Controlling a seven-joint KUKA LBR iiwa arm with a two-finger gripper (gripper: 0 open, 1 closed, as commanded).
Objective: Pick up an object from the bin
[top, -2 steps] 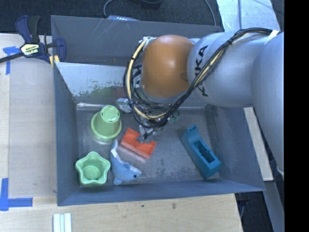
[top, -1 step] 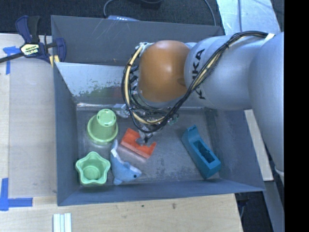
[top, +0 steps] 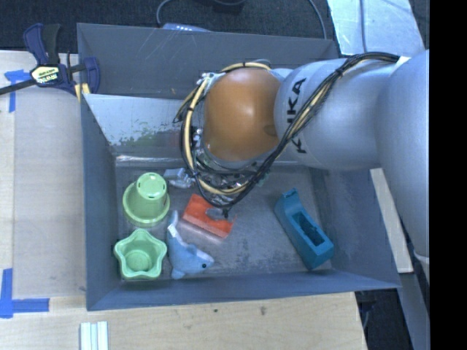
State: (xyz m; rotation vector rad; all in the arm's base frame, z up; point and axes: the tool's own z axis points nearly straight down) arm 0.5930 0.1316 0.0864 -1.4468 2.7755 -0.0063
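Note:
My gripper [top: 216,211] hangs under the orange dome, low in the middle of the bin, its tip down on an orange-red block [top: 201,218] that lies on the floor in clear wrap. Just below and left of that block lies a small light-blue toy figure [top: 188,257]. The dome and cables hide most of the gripper body.
A round light-green cup [top: 147,198] stands at the bin's left, with a green star-shaped cup [top: 139,254] in front of it. A blue rectangular holder [top: 303,228] lies tilted at the right. The arm covers the bin's upper right.

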